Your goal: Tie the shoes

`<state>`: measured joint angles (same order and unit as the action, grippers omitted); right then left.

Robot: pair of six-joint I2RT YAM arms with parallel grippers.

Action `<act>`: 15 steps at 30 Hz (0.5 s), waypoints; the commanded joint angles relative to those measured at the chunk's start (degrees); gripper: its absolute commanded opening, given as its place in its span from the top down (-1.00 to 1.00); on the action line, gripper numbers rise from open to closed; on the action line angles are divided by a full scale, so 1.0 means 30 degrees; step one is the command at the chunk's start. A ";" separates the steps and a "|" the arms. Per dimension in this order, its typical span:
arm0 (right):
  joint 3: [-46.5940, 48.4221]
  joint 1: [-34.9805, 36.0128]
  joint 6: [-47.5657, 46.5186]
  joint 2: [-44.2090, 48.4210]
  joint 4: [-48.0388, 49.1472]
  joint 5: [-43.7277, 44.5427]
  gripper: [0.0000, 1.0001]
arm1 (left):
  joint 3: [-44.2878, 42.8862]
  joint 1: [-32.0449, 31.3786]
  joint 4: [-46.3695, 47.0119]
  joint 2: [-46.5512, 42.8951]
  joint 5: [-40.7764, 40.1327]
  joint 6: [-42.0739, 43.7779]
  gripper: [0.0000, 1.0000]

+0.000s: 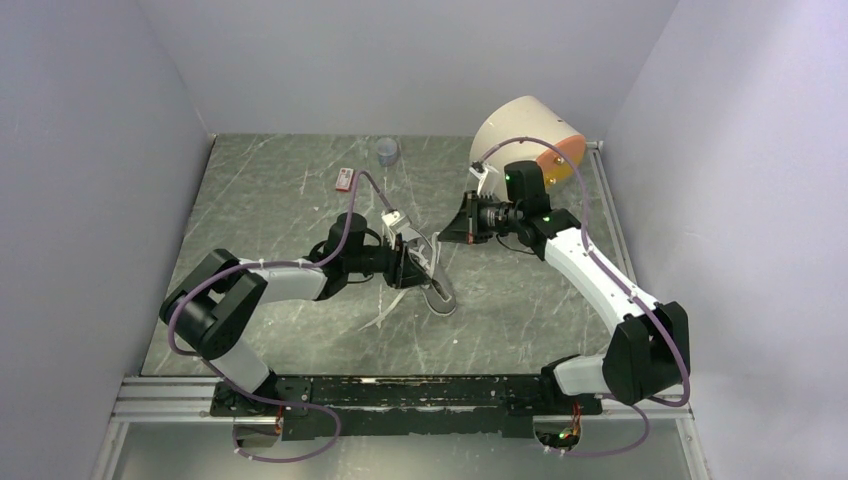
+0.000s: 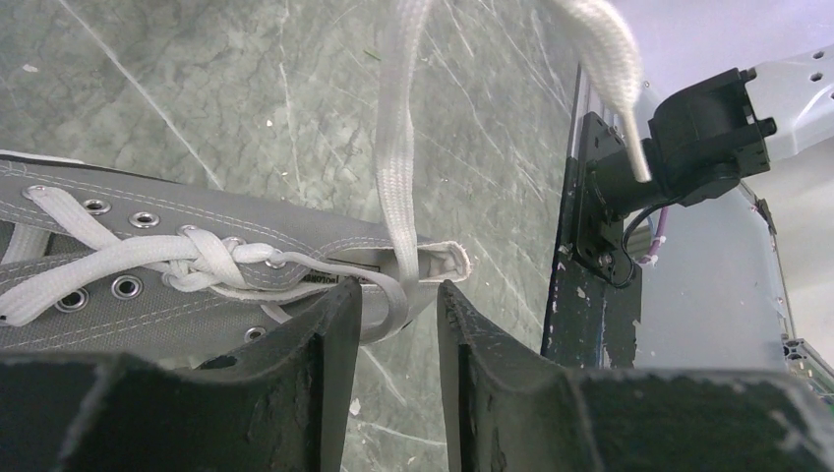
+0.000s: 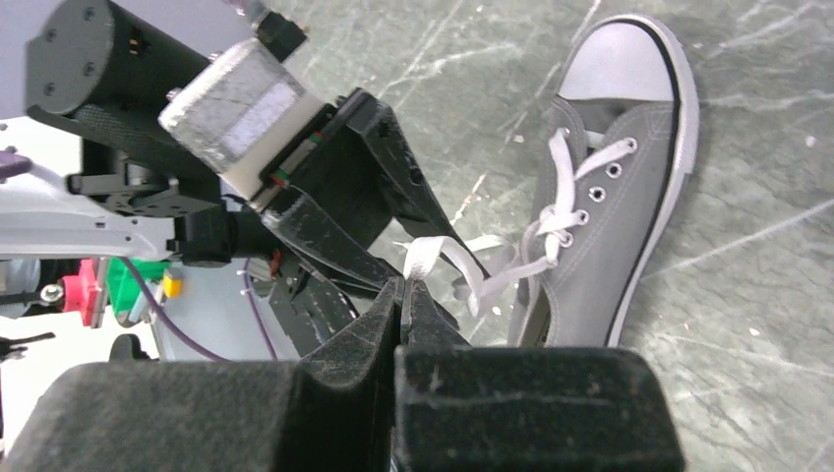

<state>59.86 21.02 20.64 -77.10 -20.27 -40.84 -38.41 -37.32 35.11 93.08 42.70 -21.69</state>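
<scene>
The grey sneaker (image 1: 437, 288) with white sole lies mid-table; it shows in the right wrist view (image 3: 600, 197) with its toe cap pointing away. In the left wrist view its laces are crossed in a first knot (image 2: 202, 258). My left gripper (image 2: 398, 295) is open at the shoe's heel end, with a loop of white lace (image 2: 396, 147) passing between its fingertips and running upward. My right gripper (image 3: 405, 285) is shut on the flat end of a white lace (image 3: 425, 252), held above the table just beside the left gripper (image 3: 374, 187). The two grippers meet over the shoe in the top view (image 1: 425, 250).
A large white bowl-like object with an orange inside (image 1: 525, 135) stands at the back right, behind the right arm. A small grey cup (image 1: 387, 151) and a small red and white item (image 1: 345, 179) sit at the back. The black rail (image 1: 420, 390) runs along the near edge.
</scene>
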 commanded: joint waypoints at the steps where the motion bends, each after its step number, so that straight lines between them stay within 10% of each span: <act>1: -0.0268 0.0168 0.0830 0.0186 0.1681 -0.1587 1.00 | 0.0017 0.0108 0.0873 0.0249 0.0212 0.0181 0.21; 15: -0.0661 0.0729 0.2191 -0.0206 0.3389 -0.2588 1.00 | -0.0841 0.0107 0.0691 0.0926 -0.0368 0.0196 0.43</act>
<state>58.41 22.98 26.48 -77.52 -12.12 -47.66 -38.59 -37.32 35.79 94.61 42.35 -21.93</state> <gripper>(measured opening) 0.008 0.369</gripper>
